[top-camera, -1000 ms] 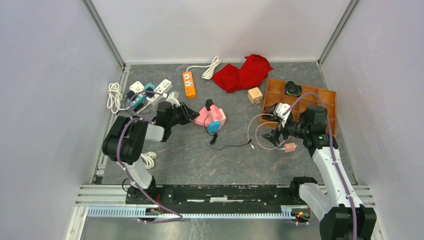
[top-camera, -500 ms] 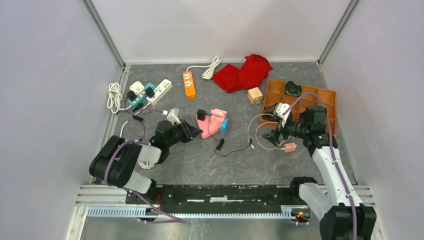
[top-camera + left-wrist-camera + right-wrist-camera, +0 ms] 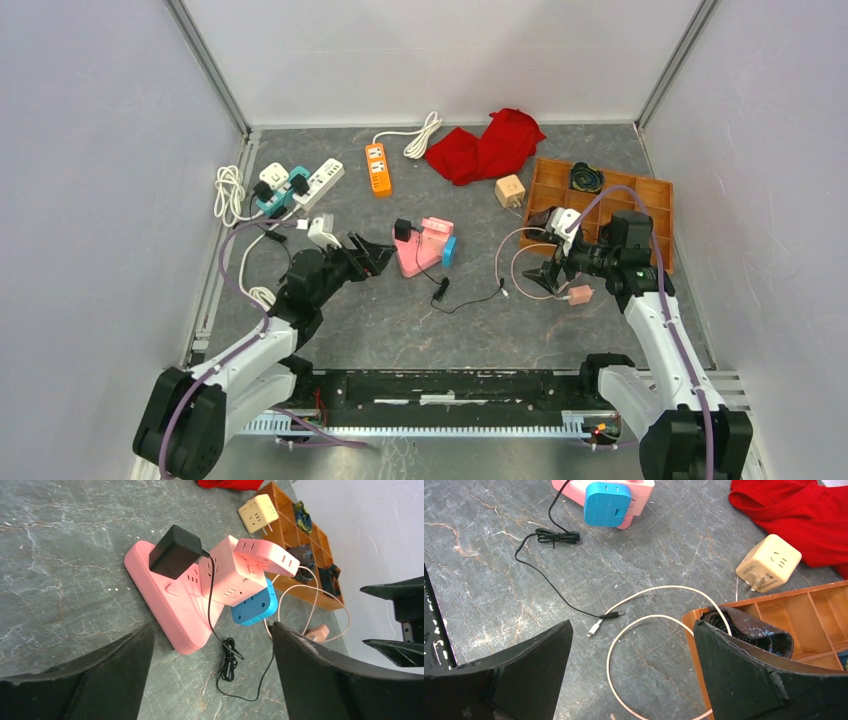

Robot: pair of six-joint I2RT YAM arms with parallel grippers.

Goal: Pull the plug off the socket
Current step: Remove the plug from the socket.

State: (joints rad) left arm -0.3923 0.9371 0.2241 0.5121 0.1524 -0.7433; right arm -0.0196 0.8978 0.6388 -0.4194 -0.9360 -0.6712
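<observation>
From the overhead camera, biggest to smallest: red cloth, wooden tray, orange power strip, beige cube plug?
1. wooden tray, though partly covered
2. red cloth
3. orange power strip
4. beige cube plug, only slightly smaller than the strip

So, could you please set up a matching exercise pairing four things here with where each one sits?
Things: 1 black adapter; 2 beige cube; 3 red cloth; 4 dark bundle.
Places: A by the back wall; B inside the wooden tray; C on the pink power strip; D loose, just outside the tray.
Pairs: 1-C, 2-D, 3-A, 4-B.
</observation>
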